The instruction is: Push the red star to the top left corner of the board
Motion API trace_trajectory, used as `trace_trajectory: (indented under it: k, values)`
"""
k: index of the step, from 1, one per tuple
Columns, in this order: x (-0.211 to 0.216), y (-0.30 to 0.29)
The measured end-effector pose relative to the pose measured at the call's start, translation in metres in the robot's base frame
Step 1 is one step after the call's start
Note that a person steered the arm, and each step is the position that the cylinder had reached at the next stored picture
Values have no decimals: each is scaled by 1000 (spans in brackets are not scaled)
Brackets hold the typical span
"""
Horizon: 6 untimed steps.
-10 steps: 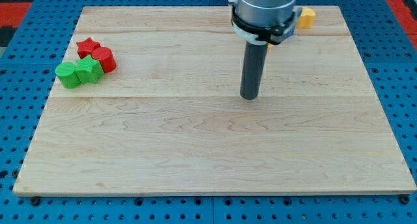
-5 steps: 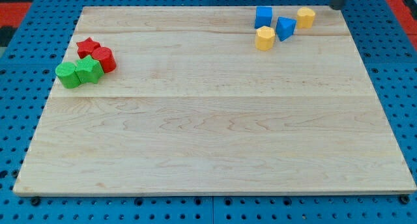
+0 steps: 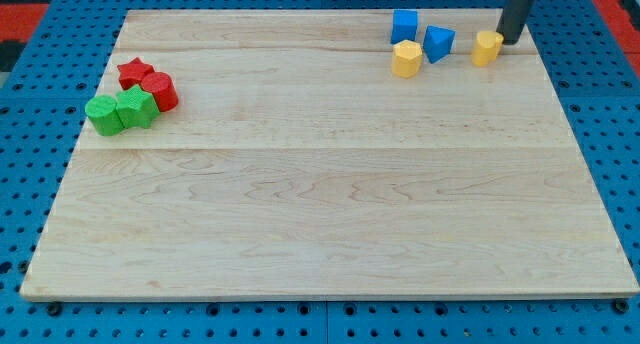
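The red star (image 3: pixel 133 71) lies near the board's left edge, in the upper part of the view. It touches a red cylinder (image 3: pixel 160 91) at its lower right. Two green blocks (image 3: pixel 121 112) sit just below them. My tip (image 3: pixel 511 40) is at the view's top right, far from the red star, right beside a yellow block (image 3: pixel 487 47) and touching or nearly touching its right side.
A wooden board (image 3: pixel 330 224) lies on a blue pegboard. At the top right stand a blue cube (image 3: pixel 404 26), a blue wedge-like block (image 3: pixel 438 42) and a yellow hexagonal block (image 3: pixel 406 59).
My rod left the board's middle, went out past the top right, then came back down at the right-hand yellow block. That block has shifted down and to the right.
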State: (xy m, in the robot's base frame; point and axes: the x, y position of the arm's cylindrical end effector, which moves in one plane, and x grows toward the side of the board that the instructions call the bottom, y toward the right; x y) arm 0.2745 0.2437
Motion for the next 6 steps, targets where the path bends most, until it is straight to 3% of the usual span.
trace_trajectory:
  k: [1,3,6]
  values:
    - [13,-108]
    - [16,-221]
    - [4,-239]
